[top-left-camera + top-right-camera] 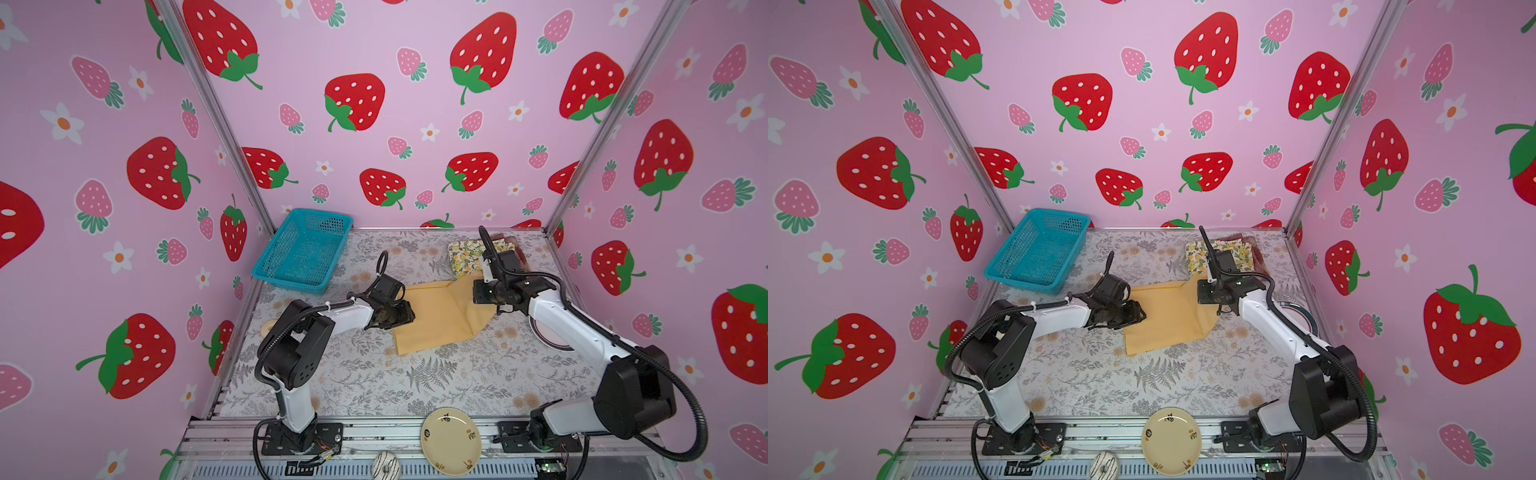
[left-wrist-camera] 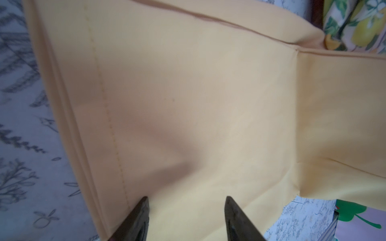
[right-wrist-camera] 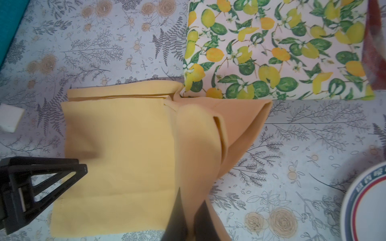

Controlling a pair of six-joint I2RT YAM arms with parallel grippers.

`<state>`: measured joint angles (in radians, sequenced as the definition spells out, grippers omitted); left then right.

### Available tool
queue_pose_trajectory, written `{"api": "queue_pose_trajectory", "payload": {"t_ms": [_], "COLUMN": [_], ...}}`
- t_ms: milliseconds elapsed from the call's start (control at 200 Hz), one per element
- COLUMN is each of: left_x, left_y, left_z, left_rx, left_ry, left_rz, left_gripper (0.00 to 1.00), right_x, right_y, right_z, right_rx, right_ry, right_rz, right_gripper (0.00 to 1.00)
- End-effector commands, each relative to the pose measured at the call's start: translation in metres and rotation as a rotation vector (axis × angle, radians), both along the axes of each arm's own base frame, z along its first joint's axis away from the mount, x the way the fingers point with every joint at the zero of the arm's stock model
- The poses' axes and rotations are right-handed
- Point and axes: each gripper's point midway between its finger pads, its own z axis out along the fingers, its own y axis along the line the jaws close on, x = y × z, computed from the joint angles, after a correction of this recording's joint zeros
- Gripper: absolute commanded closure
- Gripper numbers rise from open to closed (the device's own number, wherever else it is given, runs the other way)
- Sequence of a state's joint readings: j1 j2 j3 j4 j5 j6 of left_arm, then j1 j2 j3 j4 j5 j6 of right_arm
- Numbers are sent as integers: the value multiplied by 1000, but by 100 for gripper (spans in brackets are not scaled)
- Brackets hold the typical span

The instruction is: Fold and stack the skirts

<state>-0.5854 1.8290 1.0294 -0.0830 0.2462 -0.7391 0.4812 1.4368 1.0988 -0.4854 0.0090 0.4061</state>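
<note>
By shut R gripper [image 3: 192, 200], mustard skirt [image 3: 119, 150] flap is being gripped mid-fold, L gripper [image 2: 187, 198] being held open over hem; nxt: flap to be laid across flat.

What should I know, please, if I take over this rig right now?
Left gripper: open over the left side of the mustard skirt, holding nothing.
Right gripper: shut on a raised fold of that skirt, mid-table.
Lemon skirt: folded at the far right, plaid skirt peeking out beside it, apparently beneath.
Done: those two look stacked.
Left: finish folding the mustard one, add it to the pile.
</note>
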Motion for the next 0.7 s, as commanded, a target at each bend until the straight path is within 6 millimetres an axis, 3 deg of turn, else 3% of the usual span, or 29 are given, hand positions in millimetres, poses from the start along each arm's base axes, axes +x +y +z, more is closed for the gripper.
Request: {"api": "queue_pose_trajectory", "payload": {"t_ms": [0,325,695], "left_x": [-9,-10,-13], "left_y": [8,5,4], "left_z": [-24,-23,-24], "left_rx": [54,31,16], "left_ry": [57,50,48], "left_rz": [-4,-22,-24], "left_gripper": [40,41,41], "right_x": [1,-6,-10], "right_y": [27,94,134], "right_z": [10,17,10], "right_rx": [106,368,479], "right_ry": [16,88,135], "right_rz": [20,102,121], "right_gripper": [100,100,100]}}
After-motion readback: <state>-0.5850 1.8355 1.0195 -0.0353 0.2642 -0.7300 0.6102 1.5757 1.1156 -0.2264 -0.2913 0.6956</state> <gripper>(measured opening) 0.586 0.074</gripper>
